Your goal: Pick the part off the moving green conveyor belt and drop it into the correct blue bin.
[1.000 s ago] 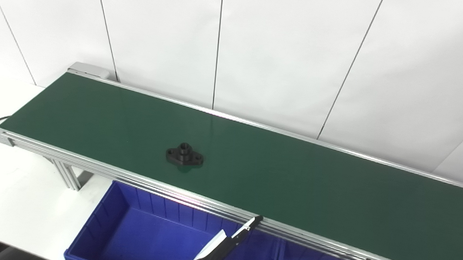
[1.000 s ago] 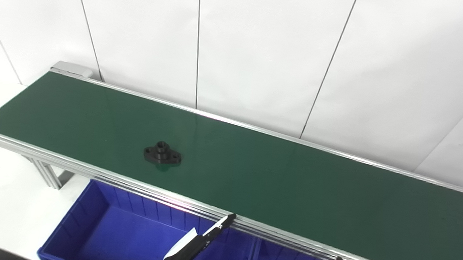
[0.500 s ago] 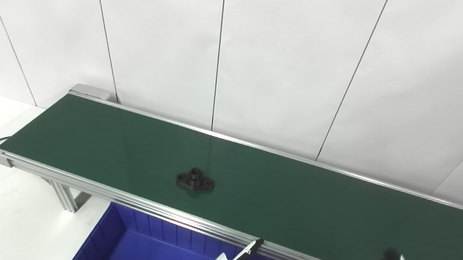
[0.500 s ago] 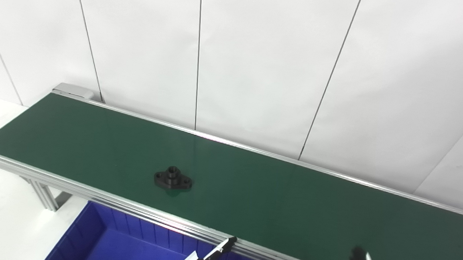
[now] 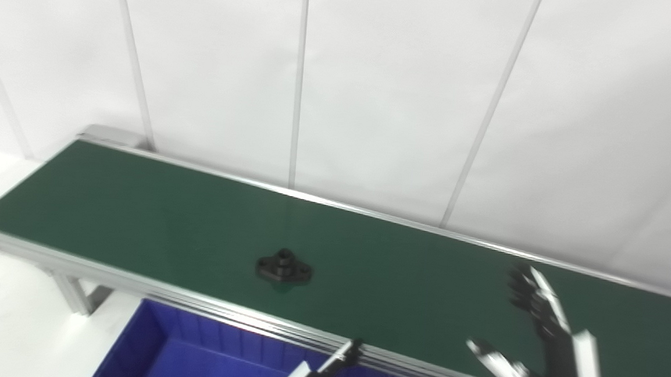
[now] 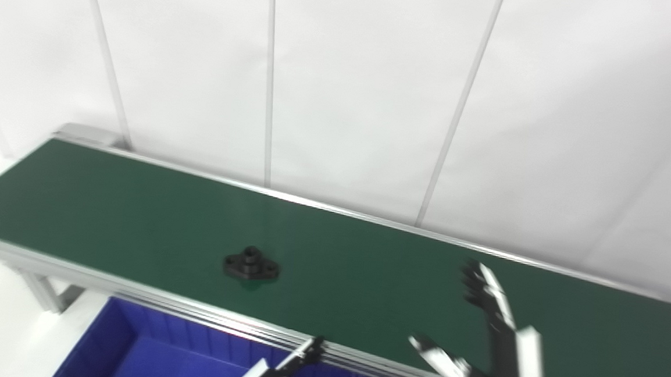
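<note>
A black flanged part with a raised round hub lies flat on the green conveyor belt, left of the middle and near the front rail. My right hand is raised over the right stretch of the belt, open, with thumb and fingers spread and nothing in it. It is far to the right of the part. Of my left hand, only one outstretched finger shows at the bottom edge, over the blue bin and just short of the front rail. The rest of that hand is out of frame.
The belt runs from upper left to lower right, with aluminium rails on both sides and a white panelled wall close behind. A white tabletop and the conveyor leg lie to the left of the bin.
My right hand has risen from the bottom edge to over the right part of the belt, fingers spread. The part has drifted a little rightward. The camera has shifted as well.
</note>
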